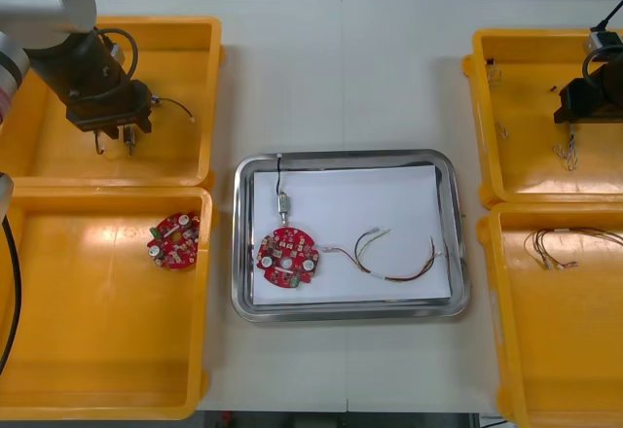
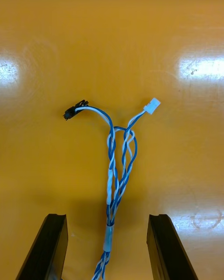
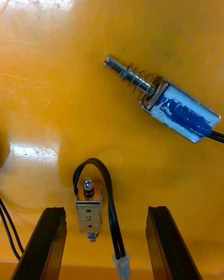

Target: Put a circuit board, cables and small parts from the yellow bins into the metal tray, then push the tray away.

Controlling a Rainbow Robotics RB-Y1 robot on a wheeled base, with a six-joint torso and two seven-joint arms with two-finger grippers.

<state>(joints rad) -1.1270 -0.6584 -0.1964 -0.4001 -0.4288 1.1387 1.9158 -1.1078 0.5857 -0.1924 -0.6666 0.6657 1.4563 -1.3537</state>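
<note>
Left gripper [image 3: 106,210]: low in the far left yellow bin [image 1: 165,154], fingers spread wide, holding nothing; small metal part marked 2 [image 3: 88,212] lying in the gap, closer to one finger than the other.
Right gripper [image 2: 107,217]: low over the floor of the far right yellow bin [image 1: 526,167], fingers wide apart and empty; twisted blue and white cable [image 2: 114,186] running up the middle of the gap.
Metal tray [image 1: 350,159]: between the bins, white inside, already holding a round red circuit board [image 1: 286,258], a small part on a black lead [image 1: 282,202] and a red and yellow cable [image 1: 399,263].
Left in the bins: second circuit board [image 1: 175,240] in the near left yellow bin [image 1: 97,389]; thin cables [image 1: 550,248] in the near right yellow bin [image 1: 574,370]; spring-nosed metal part with blue wrap [image 3: 179,109] well clear of the left fingers.
Step in hand, as judged: grasping a cable on the right and a small part on the left, both bound for the tray.
Doing it well, left: shift sideways to centre the part, go down to the bin floor, close across the flat plate and not on the looped black lead [image 3: 109,200]; lift slowly so the white plug trails free.
Doing it well, right: close where the strands lie bundled under the clear sleeve, not on the loose loops; lift straight so both end connectors clear the bin wall.
Writing: a handwritten "2" on the small part's plate; no brand or other label readable.
</note>
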